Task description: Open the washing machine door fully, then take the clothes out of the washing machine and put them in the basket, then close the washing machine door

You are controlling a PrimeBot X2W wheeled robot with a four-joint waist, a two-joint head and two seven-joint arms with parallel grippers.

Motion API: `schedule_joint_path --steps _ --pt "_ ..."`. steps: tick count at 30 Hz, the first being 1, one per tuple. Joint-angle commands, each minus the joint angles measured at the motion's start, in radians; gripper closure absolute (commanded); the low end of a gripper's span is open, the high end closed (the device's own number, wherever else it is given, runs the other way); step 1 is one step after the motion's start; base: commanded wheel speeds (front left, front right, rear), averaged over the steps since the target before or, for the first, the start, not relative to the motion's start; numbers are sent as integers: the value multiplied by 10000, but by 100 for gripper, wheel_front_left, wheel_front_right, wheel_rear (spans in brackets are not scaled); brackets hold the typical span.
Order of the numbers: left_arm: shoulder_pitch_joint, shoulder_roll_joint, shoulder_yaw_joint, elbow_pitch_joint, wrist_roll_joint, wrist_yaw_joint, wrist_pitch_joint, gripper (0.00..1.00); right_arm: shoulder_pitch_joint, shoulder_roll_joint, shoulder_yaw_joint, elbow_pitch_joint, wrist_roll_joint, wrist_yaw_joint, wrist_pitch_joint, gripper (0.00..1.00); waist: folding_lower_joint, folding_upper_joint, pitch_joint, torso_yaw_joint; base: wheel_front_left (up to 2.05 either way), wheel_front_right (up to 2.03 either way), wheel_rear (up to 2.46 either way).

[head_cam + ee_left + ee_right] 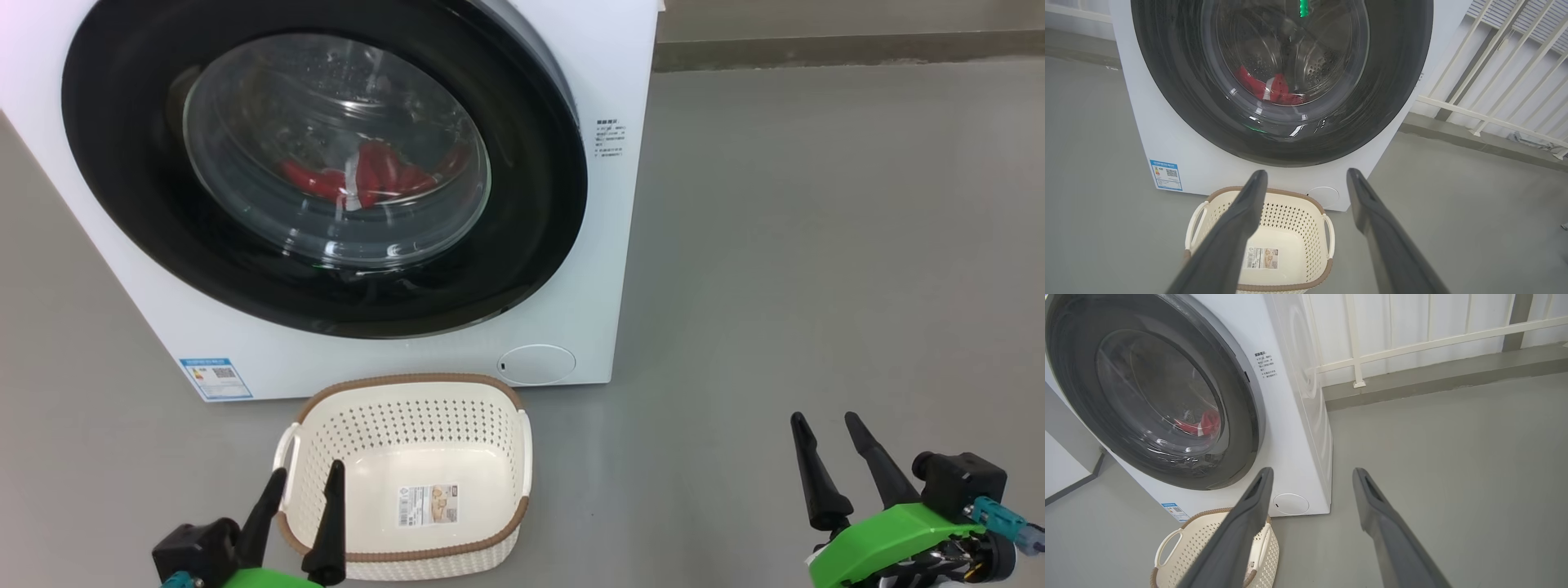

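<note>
The white washing machine [629, 98] fills the upper left, and its black-rimmed round door [531, 212] lies shut against the front. Through the glass I see the red clothes [367, 175] low in the drum, with a white strip among them. The empty cream basket [408, 425] stands on the floor just in front of the machine. My left gripper [309, 480] hangs open over the basket's near left rim, nothing between its fingers. My right gripper [824, 420] is open over bare floor, well right of the machine. The left wrist view faces the door [1167, 81], clothes [1278, 92] and basket [1290, 212].
Grey floor [816, 245] spreads wide to the right of the machine. A small round flap [536, 364] and a blue label [216, 378] sit low on the machine front. In the right wrist view a white railing [1412, 345] and a low kerb run behind the machine.
</note>
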Motion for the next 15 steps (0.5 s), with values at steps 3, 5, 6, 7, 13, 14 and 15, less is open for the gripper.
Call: schedule_joint_path --steps 3,5,6,7,13,14,15 --pt "-528 134 187 -127 491 125 -205 0 -359 -63 215 -158 -527 3 -204 0 0 0 -20 17 0 0 0" --pt "-546 133 168 -66 705 160 -264 0 -354 -59 204 -114 -756 3 -263 0 0 0 -36 34 0 0 0" --pt "-555 133 166 -41 810 184 -294 0 -353 -57 208 -99 -883 3 -293 0 0 0 -44 42 0 0 0" --pt "-565 134 165 -19 916 207 -323 0 -351 -55 210 -86 -1012 3 -322 0 0 0 -50 50 0 0 0" --pt "-618 141 121 45 1571 318 -500 0 -351 -35 225 -9 -1721 3 -498 0 0 0 -69 71 0 0 0" --pt "-628 140 114 50 1685 342 -531 0 -348 -32 223 6 -1837 3 -529 0 0 0 -68 74 0 0 0" --pt "-637 140 111 51 1802 375 -560 0 -350 -30 226 16 -1953 4 -558 0 0 0 -68 76 0 0 0"
